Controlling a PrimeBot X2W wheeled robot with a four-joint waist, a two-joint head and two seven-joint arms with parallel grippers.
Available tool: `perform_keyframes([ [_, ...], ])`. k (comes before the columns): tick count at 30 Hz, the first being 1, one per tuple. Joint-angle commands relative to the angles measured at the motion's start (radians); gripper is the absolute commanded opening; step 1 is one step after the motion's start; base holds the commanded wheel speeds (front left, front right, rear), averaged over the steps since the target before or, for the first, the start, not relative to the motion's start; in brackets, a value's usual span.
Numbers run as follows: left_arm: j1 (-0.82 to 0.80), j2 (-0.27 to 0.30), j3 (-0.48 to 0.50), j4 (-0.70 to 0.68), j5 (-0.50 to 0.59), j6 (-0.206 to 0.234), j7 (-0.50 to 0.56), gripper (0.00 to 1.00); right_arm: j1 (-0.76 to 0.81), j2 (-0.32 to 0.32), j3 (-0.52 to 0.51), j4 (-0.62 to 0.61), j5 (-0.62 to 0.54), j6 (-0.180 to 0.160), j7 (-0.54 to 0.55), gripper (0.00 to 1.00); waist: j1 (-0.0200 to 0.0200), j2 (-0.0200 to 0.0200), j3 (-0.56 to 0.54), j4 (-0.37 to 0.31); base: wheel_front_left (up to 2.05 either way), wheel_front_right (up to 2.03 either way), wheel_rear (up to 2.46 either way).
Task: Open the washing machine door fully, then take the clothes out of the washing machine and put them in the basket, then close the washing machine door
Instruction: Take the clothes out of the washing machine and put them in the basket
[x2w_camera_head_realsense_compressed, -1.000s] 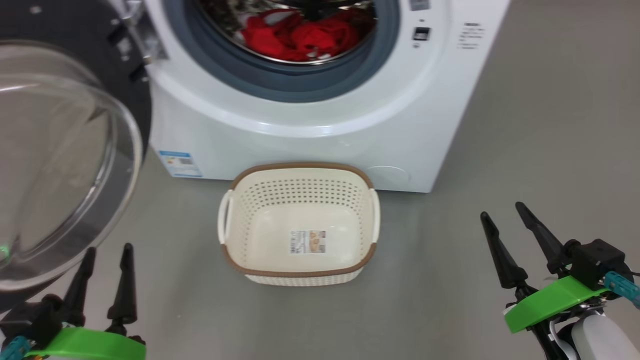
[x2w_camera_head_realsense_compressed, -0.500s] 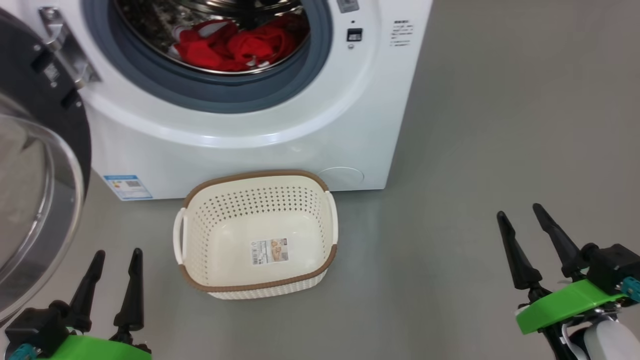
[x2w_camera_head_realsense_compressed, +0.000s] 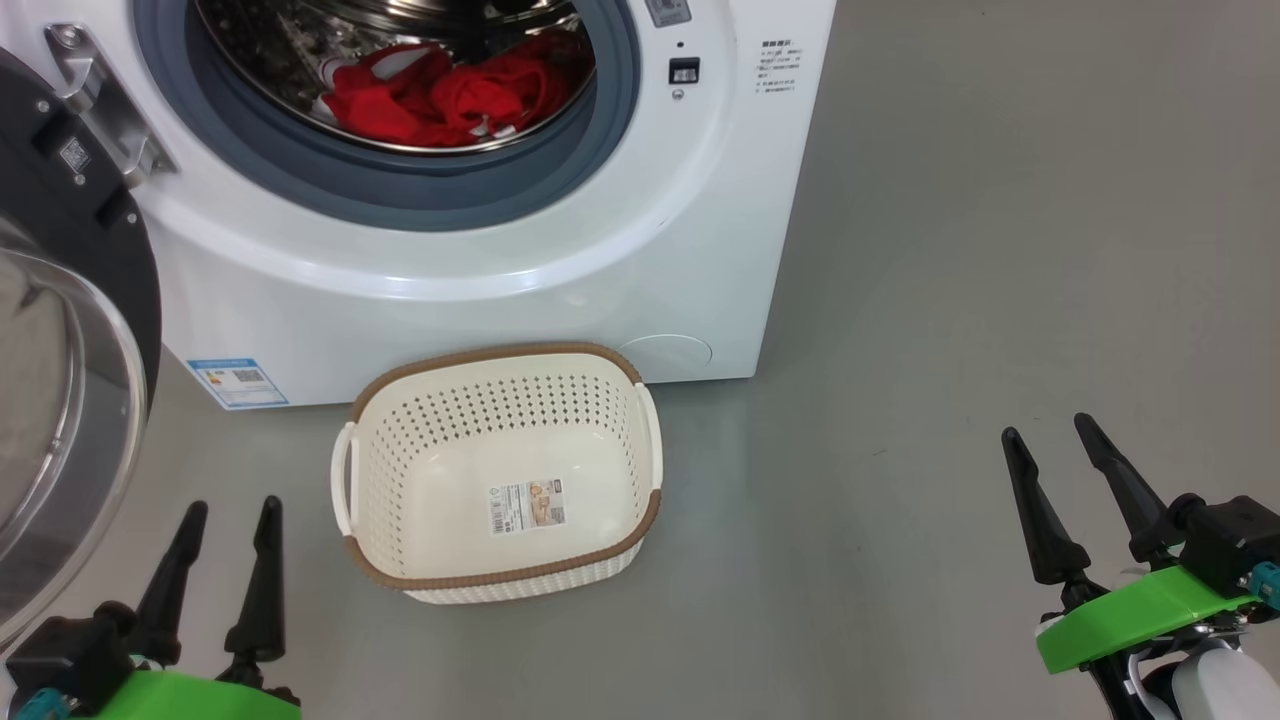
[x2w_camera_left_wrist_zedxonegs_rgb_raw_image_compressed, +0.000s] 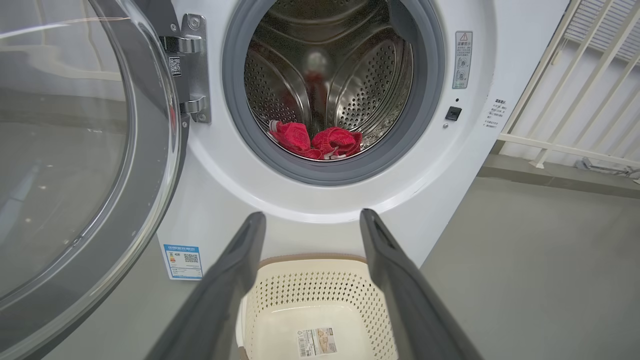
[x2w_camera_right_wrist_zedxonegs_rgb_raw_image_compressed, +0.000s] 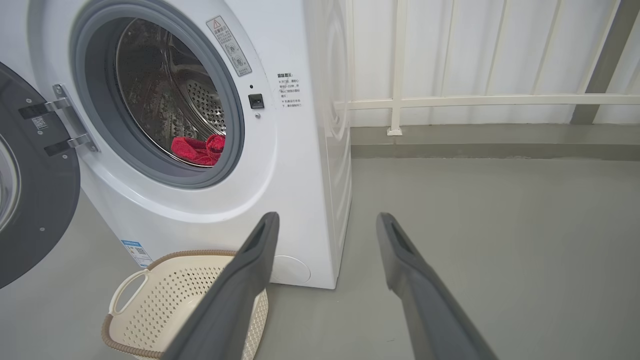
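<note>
So we're parked in front of the washing machine. The washing machine door is swung wide open, hinged on the machine's left edge as we face it, with the inside of the glass bowl turned our way. The clothes, a red heap with bits of white, sit at the bottom of the steel drum, just behind the grey gasket.

The basket stands on the floor right in front of the washing machine, its far rim close up to the white front panel. There's a paper label stuck to its bottom. A blue sticker sits low on the washing machine's front, just left of the basket.

Our left pincer hangs well short of the washing machine, near the lower edge of the open door, fingers spread wide and touching nothing. Our right pincer is out beyond the washing machine's right side, over bare floor, and spread wide too. A white railing runs along behind the washing machine on that side.
</note>
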Motion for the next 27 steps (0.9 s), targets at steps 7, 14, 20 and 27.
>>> perform_keyframes([
  [7,-0.01,0.024,0.052,-0.017,0.011,-0.003,-0.008,1.0,0.008,-0.009,0.014,-0.026,-0.01,0.002,-0.012,1.0,0.0,0.0,0.001,0.01,0.0,0.0,0.0],
  [14,-0.005,0.024,0.054,-0.023,0.017,-0.003,-0.008,1.0,0.009,-0.011,0.017,-0.026,-0.01,0.002,-0.012,1.0,0.0,0.0,0.001,0.016,0.0,0.0,0.0],
  [20,-0.007,0.024,0.05,-0.028,0.01,-0.003,-0.008,1.0,0.007,-0.012,0.022,-0.028,-0.012,0.002,-0.012,1.0,0.0,0.0,0.006,0.02,0.03,-0.08,0.05],
  [27,-0.018,0.029,0.04,-0.033,0.005,-0.003,-0.008,1.0,-0.002,-0.01,0.029,-0.028,-0.014,0.002,-0.012,1.0,0.0,0.0,0.016,0.022,0.69,-0.89,0.19],
])
